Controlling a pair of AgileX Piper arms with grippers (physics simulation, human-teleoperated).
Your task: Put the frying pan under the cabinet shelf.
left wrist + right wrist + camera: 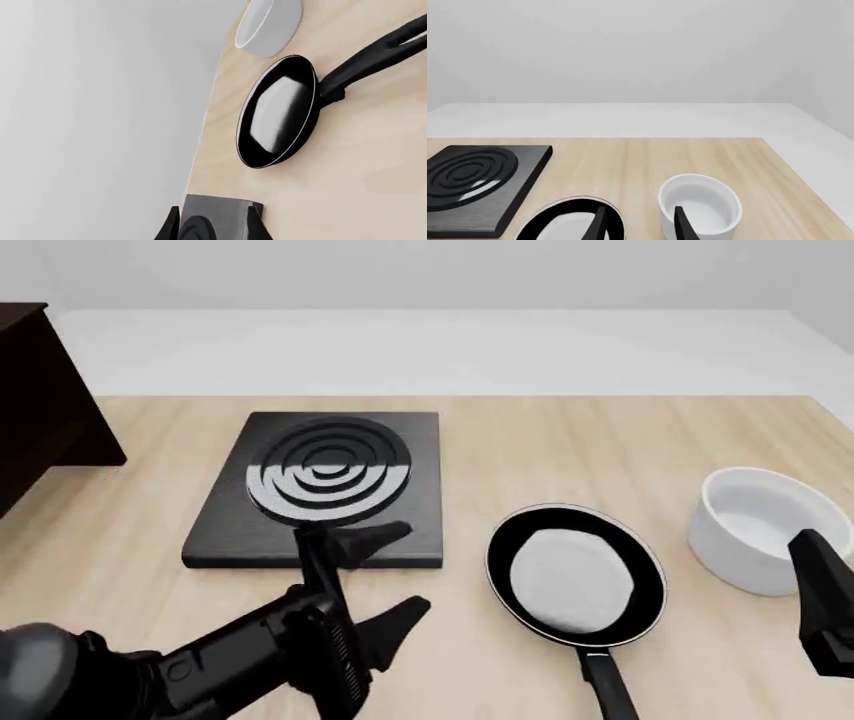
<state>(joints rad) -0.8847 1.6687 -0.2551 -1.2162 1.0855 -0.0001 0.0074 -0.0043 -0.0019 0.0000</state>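
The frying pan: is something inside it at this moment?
Nothing lies inside the frying pan; its pale grey base shows bare in the front view, and the left wrist view shows only reflections. What is under the pan cannot be seen, because the pan covers the table.

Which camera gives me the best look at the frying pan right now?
The front view: the frying pan shows whole, only the handle's end cropped. The left wrist view shows it tilted, the handle cut off. The right wrist view catches only its far rim behind the right gripper.

Left gripper (387,575) hangs with jaws spread; right gripper (639,222) seemingly parted, holding nothing.
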